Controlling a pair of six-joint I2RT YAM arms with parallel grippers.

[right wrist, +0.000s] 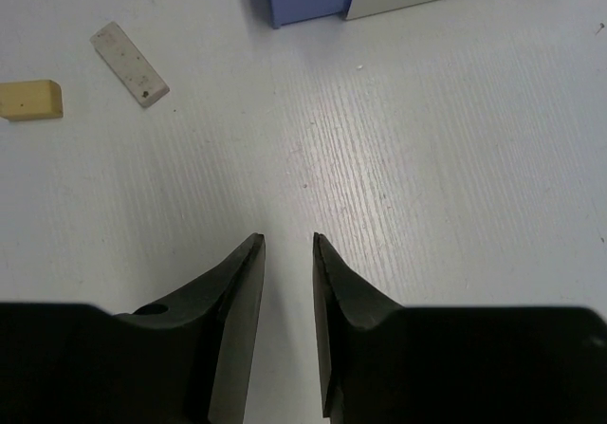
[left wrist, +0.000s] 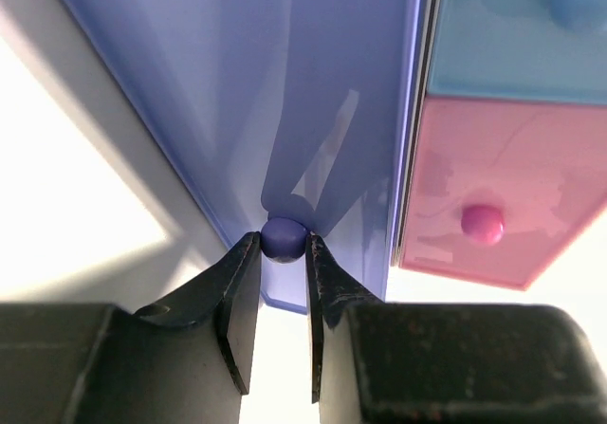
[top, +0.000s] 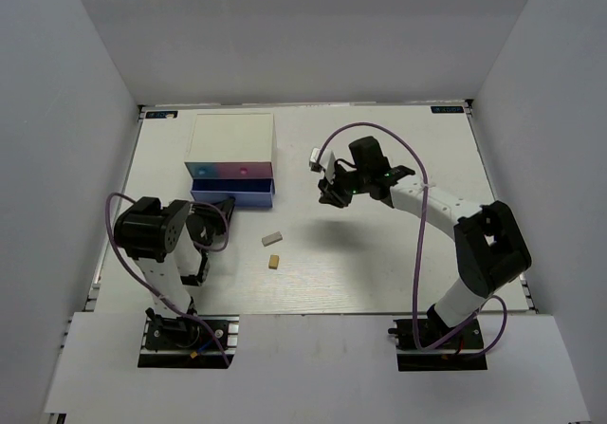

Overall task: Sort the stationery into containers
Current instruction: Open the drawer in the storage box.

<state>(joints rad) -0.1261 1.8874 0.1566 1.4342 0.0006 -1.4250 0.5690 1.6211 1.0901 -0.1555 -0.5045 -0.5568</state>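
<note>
White table (top: 379, 263), white walls. Drawer box (top: 232, 139) stands back left. Left gripper (left wrist: 283, 246) pinches the knob (left wrist: 284, 235) of the dark blue drawer (left wrist: 313, 111). Right gripper (right wrist: 287, 244) hovers empty, fingers narrowly apart. Grey eraser (top: 273, 238) and tan eraser (top: 274, 262) lie mid-table.

A: The darker blue drawer front (left wrist: 285, 92) is gleaming like glossy, half-clear plastic, isn't it?
B: Yes, it is throwing back reflections, and the pink front (left wrist: 493, 187) is shining the same way. The blue knob (left wrist: 283, 234) is looking smooth.
A: The table (right wrist: 427, 158) is showing a fine, matt white grain, like painted wood.
B: The tan eraser (right wrist: 30, 100) is looking dull and rubbery, the grey-white eraser (right wrist: 130, 50) speckled and matt.
A: And the left gripper (left wrist: 283, 244) is showing matt black fingers (left wrist: 237, 301), faintly grainy, like plastic.
</note>
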